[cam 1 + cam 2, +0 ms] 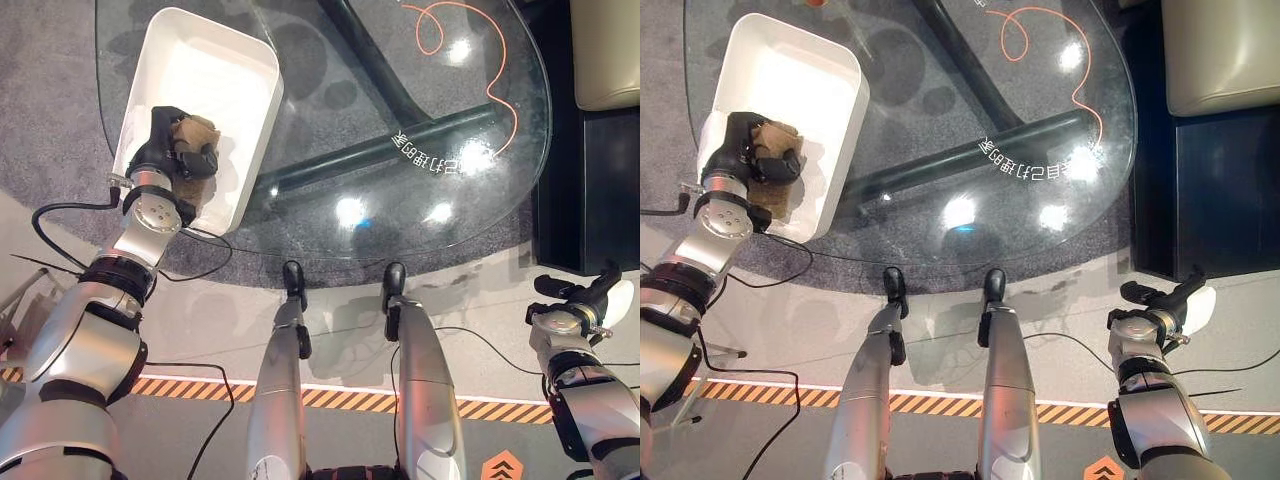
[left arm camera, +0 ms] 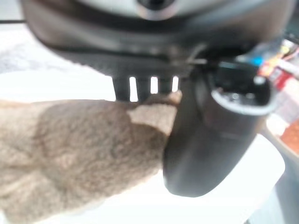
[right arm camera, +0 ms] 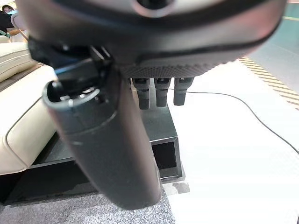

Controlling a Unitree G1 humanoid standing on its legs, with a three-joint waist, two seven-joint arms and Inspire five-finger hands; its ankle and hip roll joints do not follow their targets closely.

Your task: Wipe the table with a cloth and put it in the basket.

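The left hand [image 1: 172, 148] is reaching into the white basket [image 1: 235, 60], which is sitting at the left edge of the glass tabletop [image 1: 430, 210]. Its fingers and thumb are curling round the tan cloth [image 2: 79, 149], which is bunching inside the basket against the palm. The right hand [image 1: 1160, 305] is hanging off the tabletop's right edge, fingers relaxed and holding nothing.

My left hand [image 1: 178, 150] grips a fuzzy, matt tan cloth [image 2: 79, 154] inside the smooth white plastic basket [image 1: 215, 60], on a glossy, reflective glass table [image 1: 420, 90].
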